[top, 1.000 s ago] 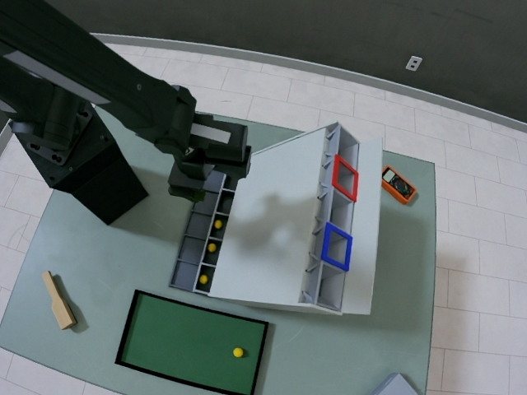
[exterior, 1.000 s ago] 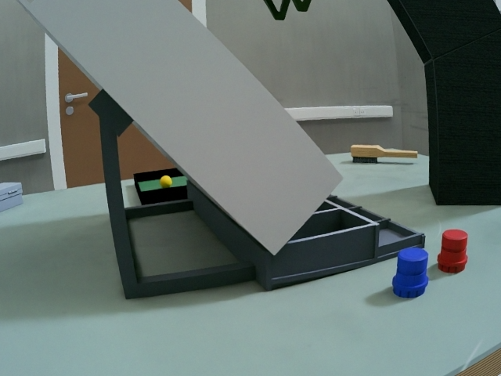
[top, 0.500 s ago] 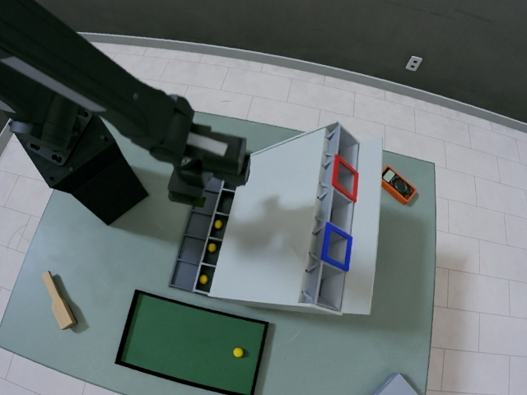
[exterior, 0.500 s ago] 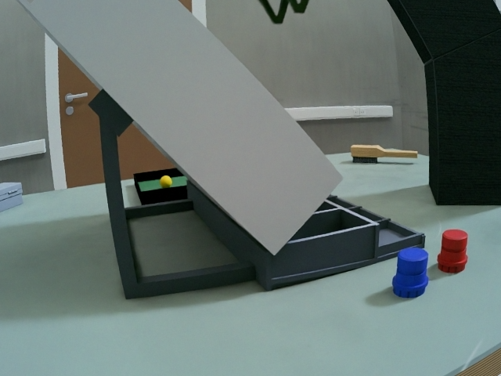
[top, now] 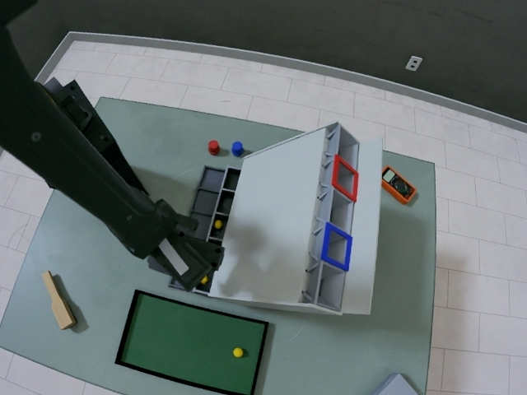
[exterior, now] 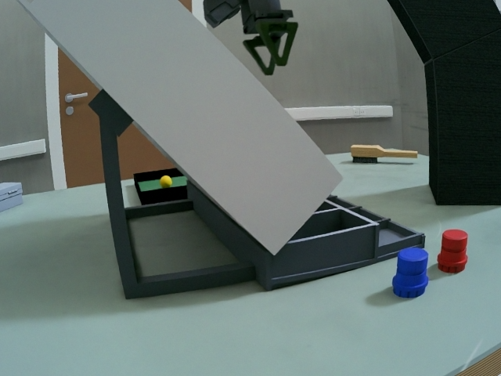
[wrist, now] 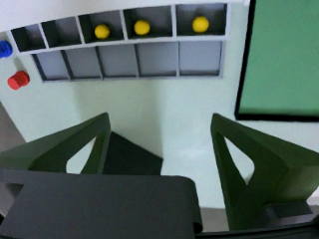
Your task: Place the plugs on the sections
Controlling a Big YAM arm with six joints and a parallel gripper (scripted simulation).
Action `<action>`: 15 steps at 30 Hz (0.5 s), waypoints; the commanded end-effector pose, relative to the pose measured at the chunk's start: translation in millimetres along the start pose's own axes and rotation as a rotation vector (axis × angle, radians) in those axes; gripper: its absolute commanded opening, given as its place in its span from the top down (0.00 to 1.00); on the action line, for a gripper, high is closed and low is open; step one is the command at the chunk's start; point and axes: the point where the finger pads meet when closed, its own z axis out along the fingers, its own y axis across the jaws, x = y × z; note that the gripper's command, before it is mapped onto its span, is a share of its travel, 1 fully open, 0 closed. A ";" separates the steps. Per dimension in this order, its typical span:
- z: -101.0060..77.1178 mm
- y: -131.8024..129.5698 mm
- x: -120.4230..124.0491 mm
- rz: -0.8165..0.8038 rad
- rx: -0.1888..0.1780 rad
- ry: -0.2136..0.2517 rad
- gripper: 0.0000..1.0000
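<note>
The red plug (top: 213, 146) (exterior: 452, 251) (wrist: 18, 80) and the blue plug (top: 236, 148) (exterior: 410, 272) (wrist: 5, 48) stand upright on the table beside the end of the dark section rack (top: 210, 178) (exterior: 336, 243). The red-banded funnel (top: 344, 177) and the blue-banded funnel (top: 336, 246) sit at the top of the sloped grey cover (top: 272, 220) (exterior: 202, 121). In the wrist view three neighbouring sections each hold a yellow marble (wrist: 102, 31) (wrist: 142, 27) (wrist: 200, 24); the two sections nearest the plugs are empty. My gripper (exterior: 274, 66) (wrist: 159, 119) is open and empty, high above the table in front of the rack.
A green tray (top: 126, 325) (wrist: 245, 60) with one yellow marble (top: 237, 351) (exterior: 165, 181) lies past the rack's far end. A wooden brush (top: 58, 299) (exterior: 380, 153) and an orange multimeter (top: 398, 183) lie on the table. My arm (top: 85, 169) covers part of the rack.
</note>
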 end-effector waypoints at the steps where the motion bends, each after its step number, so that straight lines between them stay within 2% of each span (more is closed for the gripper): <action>1: 4.6 -9.4 -10.2 -0.086 -0.007 -0.023 0.20; 15: 18.5 -42.8 -9.8 -0.085 -0.041 -0.018 0.20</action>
